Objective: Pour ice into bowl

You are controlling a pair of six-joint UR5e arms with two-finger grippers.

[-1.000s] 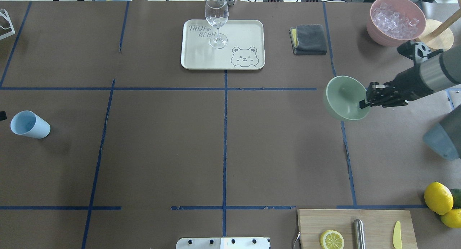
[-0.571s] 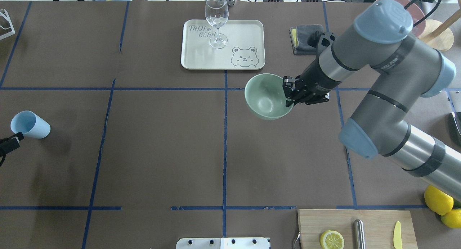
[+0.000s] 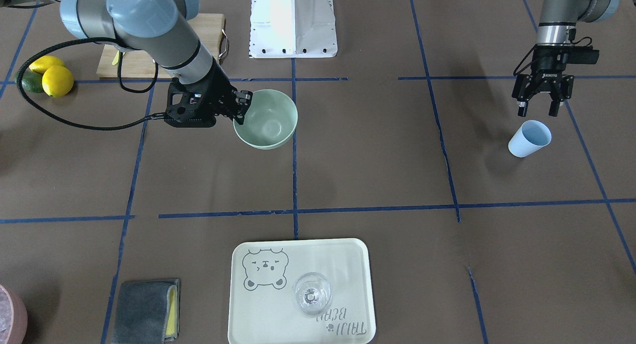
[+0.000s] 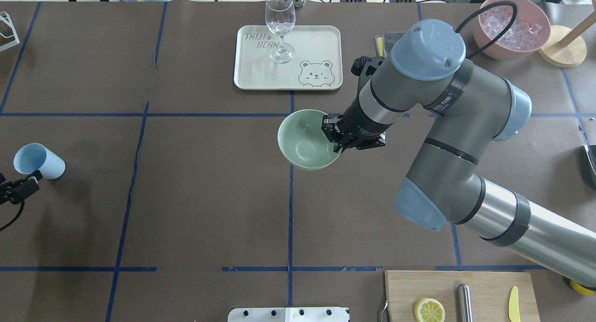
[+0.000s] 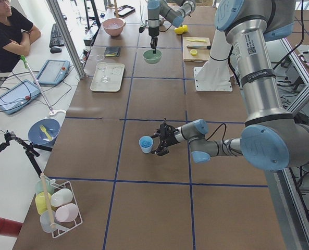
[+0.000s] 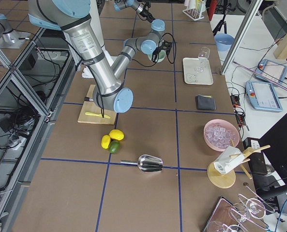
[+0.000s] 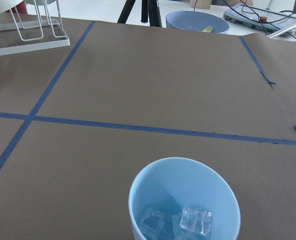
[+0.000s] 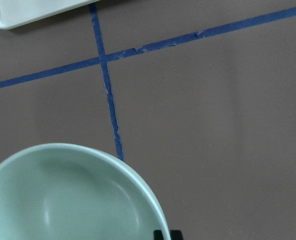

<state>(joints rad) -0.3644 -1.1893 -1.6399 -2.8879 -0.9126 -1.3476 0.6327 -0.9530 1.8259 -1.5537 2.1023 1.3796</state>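
Mint-green bowl (image 4: 302, 140) pinched by its rim in right gripper (image 4: 336, 140).

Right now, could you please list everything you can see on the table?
bowl: one, mint green, empty, held by its rim, mid-table
ice: a few clear cubes, inside the cup
cup: one, light blue, at the robot's left
pink tub: one, holding whitish lumps, far right corner
tray: one, cream, far middle
wine glass: one, clear, upright on the tray
cloth: one, grey and yellow, beside the tray
cutting board: one, wooden, near edge
lemon half: one, on the board
lemons: two, yellow, beside the board
right gripper: shut on the bowl's rim
left gripper: open, beside the cup
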